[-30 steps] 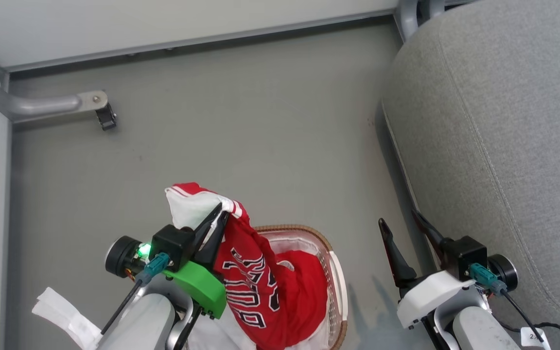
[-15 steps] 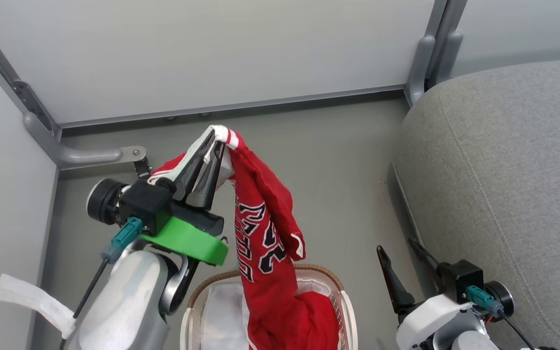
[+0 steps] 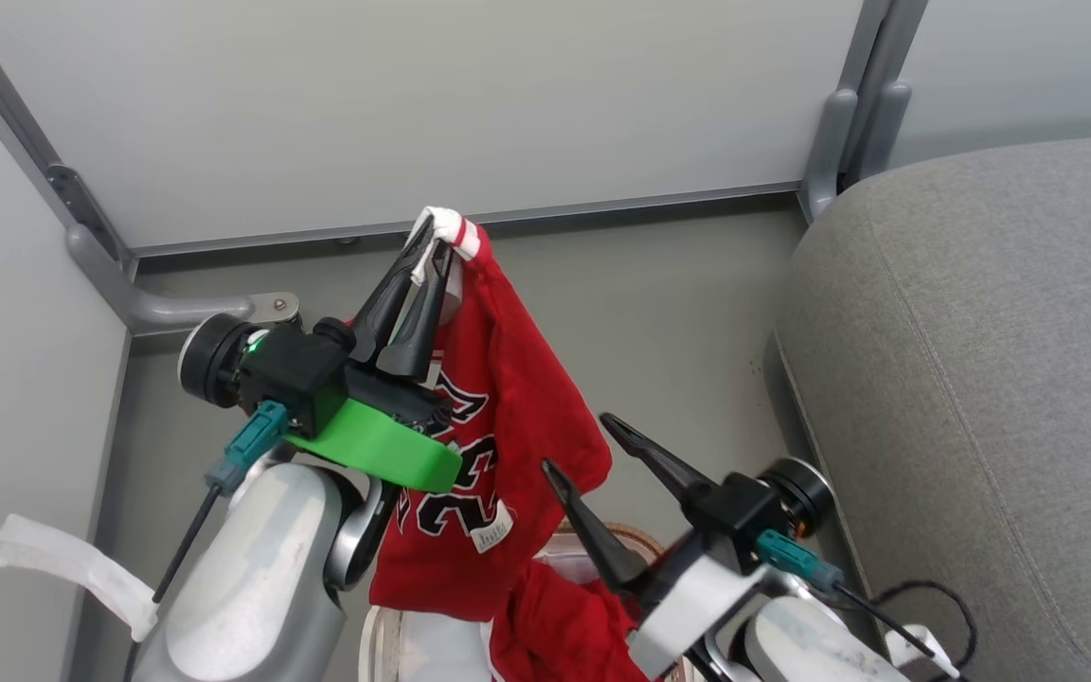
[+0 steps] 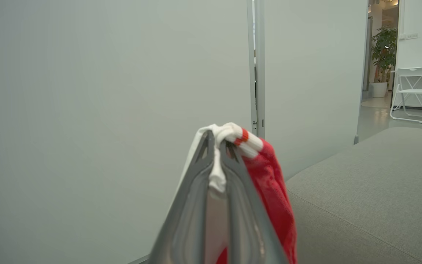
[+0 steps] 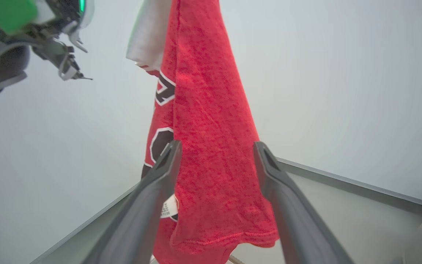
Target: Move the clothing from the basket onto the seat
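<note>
Red jersey (image 3: 508, 398) hangs from our left tool (image 3: 432, 242), clamped on its white striped cuff and held high to clear the basket (image 3: 380, 644). Our right tool (image 3: 576, 441) spreads wide near the hem, likely to steady it toward the seat (image 3: 981, 379).

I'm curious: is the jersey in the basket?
Out: the jersey hangs from the shut left gripper, hem free above the basket.
</note>
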